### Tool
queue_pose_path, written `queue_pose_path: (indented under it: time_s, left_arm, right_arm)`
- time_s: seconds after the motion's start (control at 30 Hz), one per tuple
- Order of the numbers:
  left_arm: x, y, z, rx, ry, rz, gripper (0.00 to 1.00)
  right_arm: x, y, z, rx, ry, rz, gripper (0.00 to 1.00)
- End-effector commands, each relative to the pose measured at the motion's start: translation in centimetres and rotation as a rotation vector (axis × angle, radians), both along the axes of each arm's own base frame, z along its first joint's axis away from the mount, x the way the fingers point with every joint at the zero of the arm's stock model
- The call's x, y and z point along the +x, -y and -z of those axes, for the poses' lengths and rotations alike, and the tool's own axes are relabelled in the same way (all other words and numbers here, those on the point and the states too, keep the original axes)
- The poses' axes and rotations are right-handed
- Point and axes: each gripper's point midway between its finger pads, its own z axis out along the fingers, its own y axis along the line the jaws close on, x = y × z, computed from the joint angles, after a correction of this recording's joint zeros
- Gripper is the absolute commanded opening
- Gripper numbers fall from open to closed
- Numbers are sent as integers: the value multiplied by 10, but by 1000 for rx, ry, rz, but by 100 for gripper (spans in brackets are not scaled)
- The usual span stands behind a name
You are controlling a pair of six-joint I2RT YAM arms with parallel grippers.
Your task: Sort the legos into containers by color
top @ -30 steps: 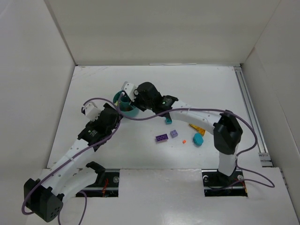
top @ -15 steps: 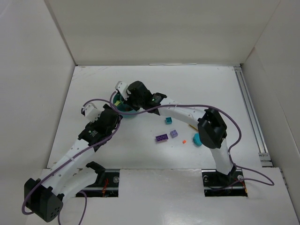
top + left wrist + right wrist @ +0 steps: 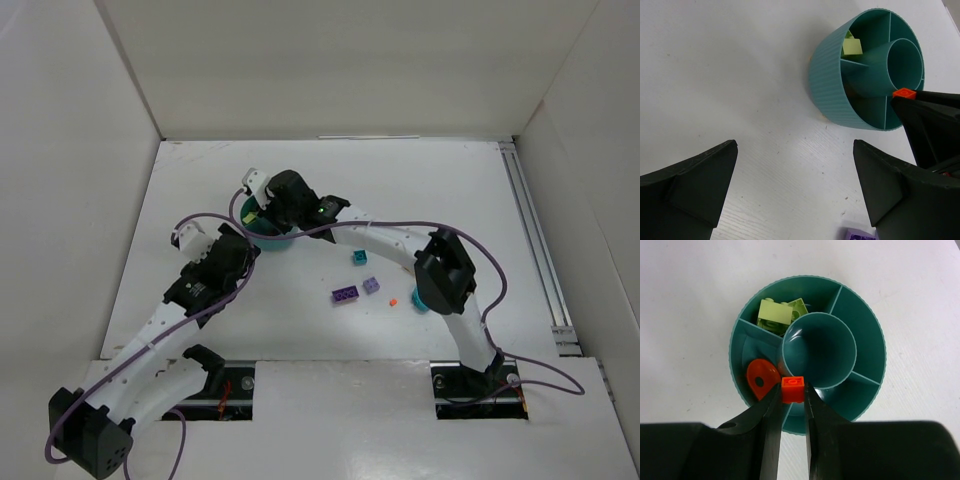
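Orange brick (image 3: pixel 792 389), squarish with no evident long axis, stud facing up, clamped in right gripper (image 3: pixel 792 393) over teal dish (image 3: pixel 870 347), beside the compartment holding an orange round piece (image 3: pixel 762 379). Left gripper (image 3: pixel 794 150) spread wide above surface (image 3: pixel 715 60) near the dish.

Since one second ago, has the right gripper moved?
Yes. The right gripper shifted left, away from the purple brick; it holds an orange lego over the dish.

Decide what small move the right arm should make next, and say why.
Probably nudge the right gripper slightly toward the compartment holding the orange round piece, then release: the orange brick it grips hangs over the central ring wall of the teal dish, beside that compartment.
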Motion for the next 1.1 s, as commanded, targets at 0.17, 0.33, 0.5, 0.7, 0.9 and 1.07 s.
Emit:
queue_pose_path:
  time_s: [0.17, 0.33, 0.5, 0.7, 0.9, 1.07]
  left_arm:
    - [1, -2, -4, 1, 27, 4, 100]
    - [1, -2, -6, -4, 35, 4, 100]
    - [0, 0, -5, -9, 32, 11, 100]
    - [4, 12, -10, 3, 50, 108, 100]
    - [7, 112, -55, -44, 261, 684, 100]
    - [-22, 183, -63, 39, 323, 991, 100]
  right_arm:
    - [3, -14, -6, 45, -5, 9, 35]
    - [1, -14, -11, 55, -4, 1, 47]
    - [-7, -16, -22, 75, 2, -19, 52]
    - [-12, 5, -69, 115, 79, 6, 57]
    - [-5, 85, -113, 92, 163, 195, 81]
    - [-14, 199, -103, 91, 103, 408, 100]
